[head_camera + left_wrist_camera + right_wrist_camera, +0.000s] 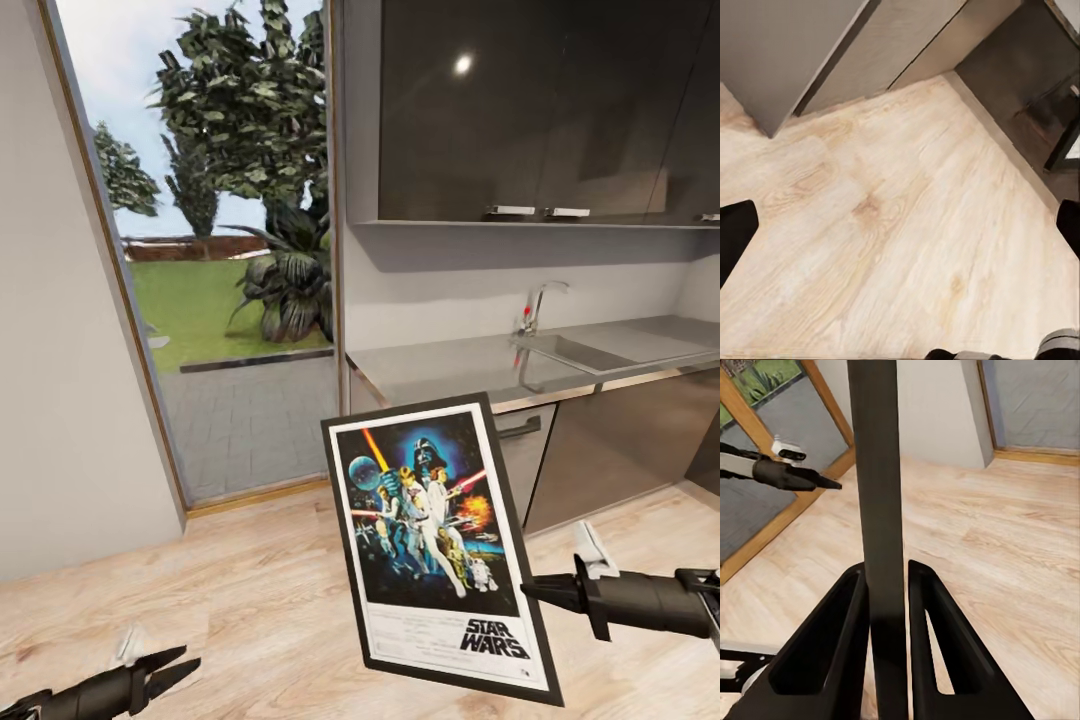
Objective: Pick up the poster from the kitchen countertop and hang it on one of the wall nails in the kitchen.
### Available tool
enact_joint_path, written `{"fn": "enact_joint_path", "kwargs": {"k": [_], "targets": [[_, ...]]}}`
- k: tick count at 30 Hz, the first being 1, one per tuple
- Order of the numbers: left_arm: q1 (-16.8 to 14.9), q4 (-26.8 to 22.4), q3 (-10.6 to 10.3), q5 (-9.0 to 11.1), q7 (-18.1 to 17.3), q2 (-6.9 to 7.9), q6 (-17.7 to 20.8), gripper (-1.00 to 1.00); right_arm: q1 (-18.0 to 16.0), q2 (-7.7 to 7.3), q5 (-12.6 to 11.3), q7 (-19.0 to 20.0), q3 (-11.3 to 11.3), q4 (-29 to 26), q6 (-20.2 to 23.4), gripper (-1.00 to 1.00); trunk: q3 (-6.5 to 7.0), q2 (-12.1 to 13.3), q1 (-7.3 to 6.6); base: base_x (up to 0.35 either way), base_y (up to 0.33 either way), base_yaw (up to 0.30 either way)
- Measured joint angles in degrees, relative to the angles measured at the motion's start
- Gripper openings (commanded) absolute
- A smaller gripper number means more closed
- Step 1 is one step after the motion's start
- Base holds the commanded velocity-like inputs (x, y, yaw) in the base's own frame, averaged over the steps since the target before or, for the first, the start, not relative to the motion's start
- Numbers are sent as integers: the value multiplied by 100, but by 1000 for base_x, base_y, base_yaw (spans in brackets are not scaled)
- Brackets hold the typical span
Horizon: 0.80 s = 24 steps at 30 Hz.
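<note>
The poster (437, 540) hangs in the air over the wooden floor, upright and tilted slightly, its Star Wars picture facing the head camera. My right gripper (532, 590) is shut on its right edge. The right wrist view meets the poster (879, 472) edge-on as a dark strip between the two fingers (832, 637). Low at the left, my left gripper (180, 668) stands open and holds nothing; its wrist view looks down on bare floor. The kitchen countertop (450, 365) runs behind the poster. No wall nail can be made out.
A sink (600, 350) and chrome tap (540, 300) sit in the worktop, under dark upper cabinets (520, 110). A tall glass door (230, 300) to a garden stands at the left, beside a plain grey wall (60, 350). Wooden floor (250, 600) lies below both arms.
</note>
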Motion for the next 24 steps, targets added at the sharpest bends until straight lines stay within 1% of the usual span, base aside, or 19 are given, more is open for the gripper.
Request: {"fn": "enact_joint_path", "kwargs": {"k": [1, 3, 4, 5, 6, 7, 9, 11, 12, 14, 15, 19, 20, 21, 22, 24], "targets": [[63, 113, -10, 34, -32, -40, 1, 100, 2, 27, 4, -21, -1, 1, -11, -100, 0, 0, 0, 0, 0, 0], [200, 186, -3, 58, -50, -69, 3, 100, 5, 52, 8, -55, -1, 4, -20, -100, 0, 0, 0, 0, 0, 4], [353, 231, -28, 75, -59, -88, 6, 100, 8, 88, 13, -80, -1, 6, -32, -100, -1, 0, 0, 0, 0, 29], [433, 248, 0, 89, -58, -100, 8, 100, 10, 107, 17, -90, -1, 6, -44, -100, 0, 0, 0, 0, 0, 100], [602, 270, -16, 212, -34, -142, 6, 100, 12, 135, 26, -106, 0, 8, -127, -100, -1, 0, 0, 0, 0, 136], [699, 279, 15, 327, -12, -170, 5, 100, 15, 145, 30, -112, 0, 8, -189, -100, 0, 0, 0, 0, 0, 193], [963, 297, 35, 885, 64, -237, -12, 100, 30, 178, 40, -131, 1, 14, -420, -100, 0, 0, 0, 0, 0, 235], [1045, 301, 53, 1143, 85, -253, -52, 100, 40, 216, 41, -138, -1, 52, -589, -100, 0, 0, 0, 0, 0, 264], [1114, 304, 52, 1309, 99, -262, -114, 100, 43, 227, 39, -139, -2, 82, -656, -100, 0, 0, 0, 0, 0, 272], [1174, 307, 55, 1420, 118, -270, -180, 100, 46, 244, 33, -141, -4, 164, -809, -100, 0, 0, 0, 0, 0, 279], [1224, 308, 52, 1489, 132, -273, -234, 100, 48, 255, 26, -142, -4, 267, -990, -100, 0, 0, 0, 0, 0, 284], [1280, 309, 58, 1562, 147, -277, -300, 100, 50, 325, 11, -143, -1, 546, -1399, -100, 0, 0, 0, 0, 0, 288], [1294, 310, 57, 1580, 151, -280, -316, 100, 51, 394, 8, -145, 3, 697, -1598, -100, 0, 0, 0, 0, 0, 291], [1299, 310, 59, 1586, 152, -280, -322, 100, 51, 438, 9, -149, 4, 765, -1688, -100, 0, 0, 0, 0, 0, 292], [1308, 310, 60, 1598, 155, -280, -334, 100, 51, 550, 15, -231, 9, 895, -1857, -100, 0, 0, 0, 0, 0, 292], [1313, 310, 64, 1605, 156, -280, -340, 100, 49, 612, 10, -400, 14, 971, -1950, -100, 0, 0, 0, 0, 0, 292]]}}
